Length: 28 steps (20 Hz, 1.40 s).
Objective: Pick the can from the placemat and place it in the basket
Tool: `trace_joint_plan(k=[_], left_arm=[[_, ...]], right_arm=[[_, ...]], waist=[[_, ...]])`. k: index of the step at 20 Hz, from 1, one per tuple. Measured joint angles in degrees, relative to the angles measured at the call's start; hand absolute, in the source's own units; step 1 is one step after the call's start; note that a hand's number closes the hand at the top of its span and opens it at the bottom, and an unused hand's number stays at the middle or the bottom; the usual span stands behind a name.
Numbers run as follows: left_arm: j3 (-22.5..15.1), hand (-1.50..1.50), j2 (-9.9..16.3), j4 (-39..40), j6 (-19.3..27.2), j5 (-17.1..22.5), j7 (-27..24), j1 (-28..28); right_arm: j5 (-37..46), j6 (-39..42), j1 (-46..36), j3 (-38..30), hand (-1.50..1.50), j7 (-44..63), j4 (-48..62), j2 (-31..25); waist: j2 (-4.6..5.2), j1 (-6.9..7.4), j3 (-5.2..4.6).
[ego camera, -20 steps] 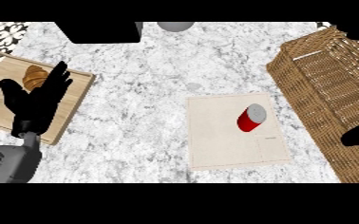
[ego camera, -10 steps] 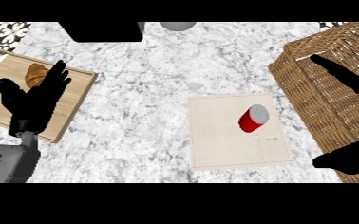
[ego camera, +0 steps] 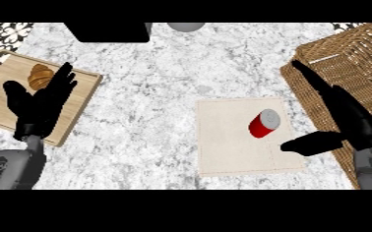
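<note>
A red can [ego camera: 263, 124] with a grey top stands upright on the beige placemat [ego camera: 232, 150], towards its right half. The wicker basket [ego camera: 330, 64] stands at the right edge of the counter. My right hand [ego camera: 341, 114] is open, fingers stretched along the basket's left wall and thumb pointing left over the placemat's right edge, a short way right of the can without touching it. My left hand [ego camera: 40, 103] is open at the left, fingers up, over the wooden board.
A wooden cutting board [ego camera: 76, 103] with a croissant [ego camera: 41, 75] lies at the left. A black box [ego camera: 109, 31] and a grey round object [ego camera: 186, 26] sit at the counter's far edge. Marble counter lies between the board and the placemat.
My right hand has come further into view from the right and moved left and forward, now beside the can. The left hand and the can have not moved.
</note>
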Motion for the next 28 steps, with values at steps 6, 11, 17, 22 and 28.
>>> trace_joint_plan(k=[6, 11, 17, 22, 28], left_arm=[[1.21, 0.00, -1.25, 0.55, -1.22, -1.37, -0.34, -0.12], [2.41, 0.00, -2.30, 0.66, -1.86, -2.83, -0.18, -0.24], [4.08, 0.00, -3.99, 0.86, -3.20, -4.93, -0.95, 0.31], [6.06, 0.00, -4.59, -0.06, -5.25, -5.36, -0.37, 1.02], [6.78, 0.00, -6.24, -0.69, -5.50, -7.27, -0.10, 1.52]], right_arm=[[6.62, -1.65, -2.43, 2.85, -1.50, -3.38, 10.27, 4.30], [9.53, -0.17, -3.10, 2.94, -1.50, -5.56, 15.72, 5.47], [12.81, 0.92, -2.38, 2.12, -1.50, -8.12, 17.98, 7.21], [12.68, 3.18, -0.18, -0.53, -1.50, -11.22, 16.87, 7.17], [12.97, 4.84, 0.86, -1.11, -1.50, -14.09, 16.28, 8.95]], waist=[[-0.02, 0.08, -0.02], [-0.06, -0.07, -0.03], [-0.09, -0.19, -0.03], [-0.11, -0.25, -0.03], [-0.10, -0.25, -0.02]])
